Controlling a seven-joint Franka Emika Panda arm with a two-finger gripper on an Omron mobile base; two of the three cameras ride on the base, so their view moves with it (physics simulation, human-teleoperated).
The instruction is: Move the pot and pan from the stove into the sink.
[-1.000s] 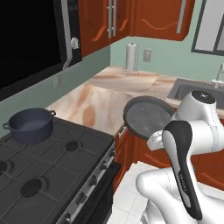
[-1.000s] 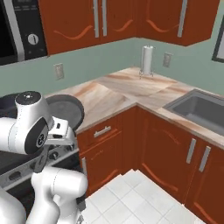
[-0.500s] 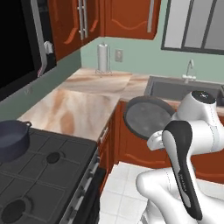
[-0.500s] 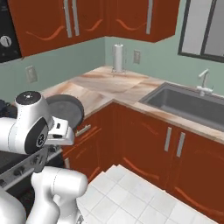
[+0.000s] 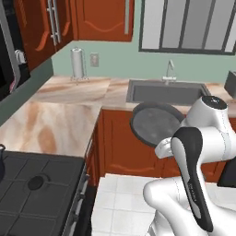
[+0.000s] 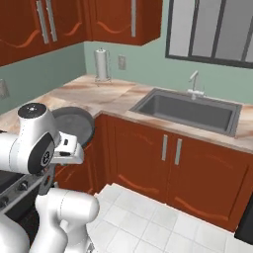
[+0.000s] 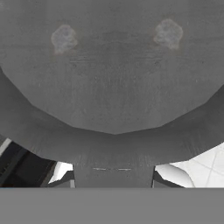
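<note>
At nine o'clock in the left base view, the black stove (image 5: 37, 189) fills the lower corner, with a sliver of the dark pot (image 5: 1, 163) at the picture's very edge, resting on the grate. Beyond it the marbled beige table (image 5: 50, 122) runs back toward ten o'clock, where a paper towel roll (image 5: 78, 63) stands upright near the green wall, a wall outlet (image 5: 94, 59) just beside it. Toward twelve o'clock the grey sink (image 5: 166, 92) sits sunk in the table, its chrome faucet (image 5: 169, 70) at the back rim under the window (image 5: 189, 25). Just below the sink, near the picture's centre, the pan (image 5: 156, 123) hangs in the air in front of the red-brown cabinet doors (image 5: 122, 138), tilted so its speckled face looks toward the camera, clear of both stove and sink. At four o'clock the white arm (image 5: 198, 152) bends up beside it. In the hand view the pan's handle runs down to the bottom centre into the tool (image 7: 113, 181), which is closed tight on it; the finger tips themselves show on either side of the handle. In the right base view the pan (image 6: 74, 126) sits at nine o'clock beside the arm's white joint, the sink (image 6: 190, 111) at two o'clock, well apart.
</note>
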